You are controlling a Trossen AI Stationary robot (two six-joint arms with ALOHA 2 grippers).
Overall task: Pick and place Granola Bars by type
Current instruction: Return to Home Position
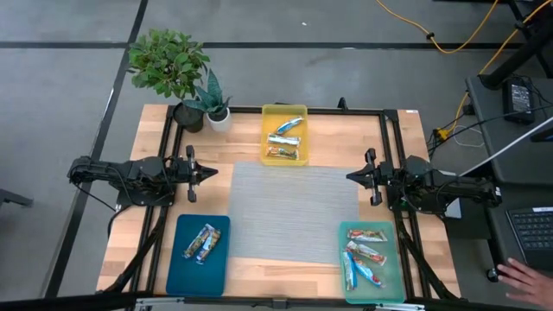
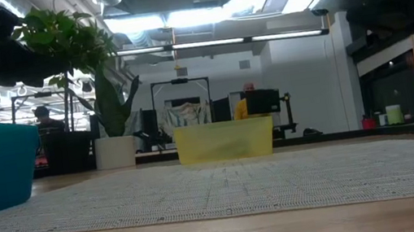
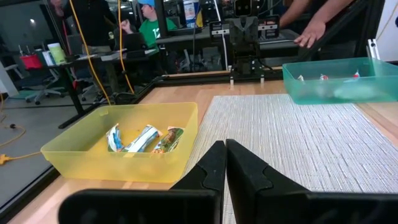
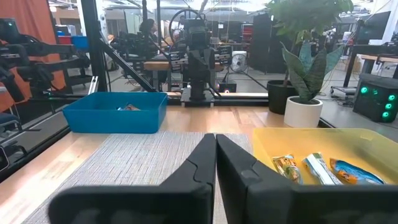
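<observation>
The granola bars lie sorted in three trays. Three sit in the yellow tray at the far edge, two in the dark blue tray at the near left, several in the pale green tray at the near right. My left gripper hovers shut at the left edge of the grey mat, pointing right. My right gripper hovers shut at the mat's right edge, pointing left. In the left wrist view the left gripper shows shut, and in the right wrist view the right gripper too.
Two potted plants stand at the table's far left corner. A black frame rail runs around the work area. A person's hand rests by a keyboard off the table's right. People and desks show beyond the table.
</observation>
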